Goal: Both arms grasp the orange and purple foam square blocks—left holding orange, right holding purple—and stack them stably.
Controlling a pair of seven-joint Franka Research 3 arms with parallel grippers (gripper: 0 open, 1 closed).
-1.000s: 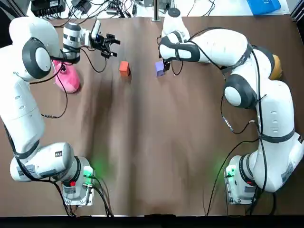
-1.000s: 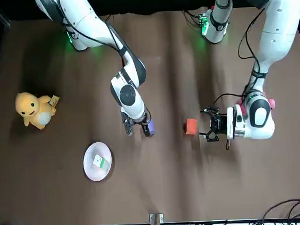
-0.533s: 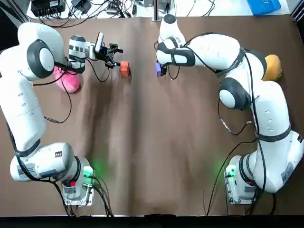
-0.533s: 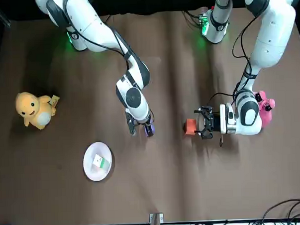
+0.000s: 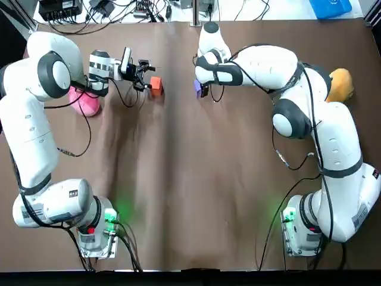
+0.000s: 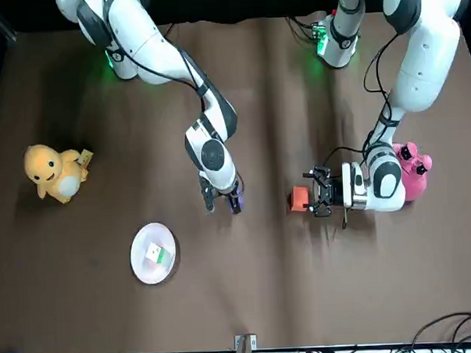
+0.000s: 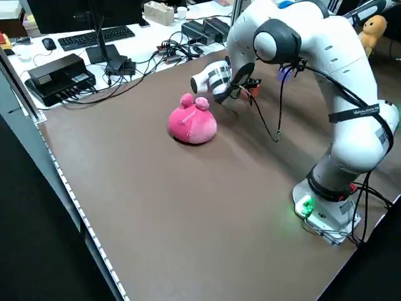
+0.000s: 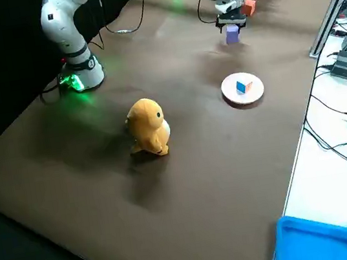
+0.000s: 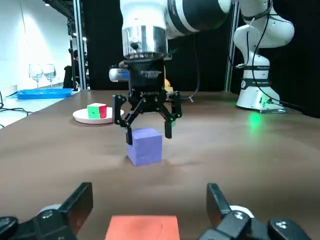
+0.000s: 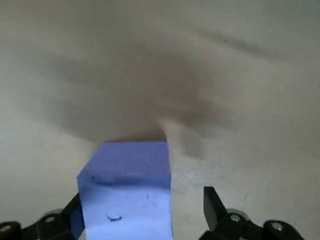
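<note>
Arm bases stand at the near edge of the brown table (image 5: 178,196). Farther out on the left lies a pink plush (image 5: 83,102). The left gripper (image 6: 314,194) is a little past it and to its right, low and level, fingers spread wide. Orange block (image 6: 300,199) rests on the table at their mouth, no pad seen touching it. Purple block (image 9: 145,149) stands apart to its right, also on the table. The right gripper (image 9: 148,136) points straight down over it, fingers open and straddling the block; a gap shows on one side, other side cannot tell. Blocks not stacked. Yellow plush (image 5: 340,83) at the right edge. Farthest, a white plate (image 6: 139,263) carries a small cube (image 6: 154,253).
</note>
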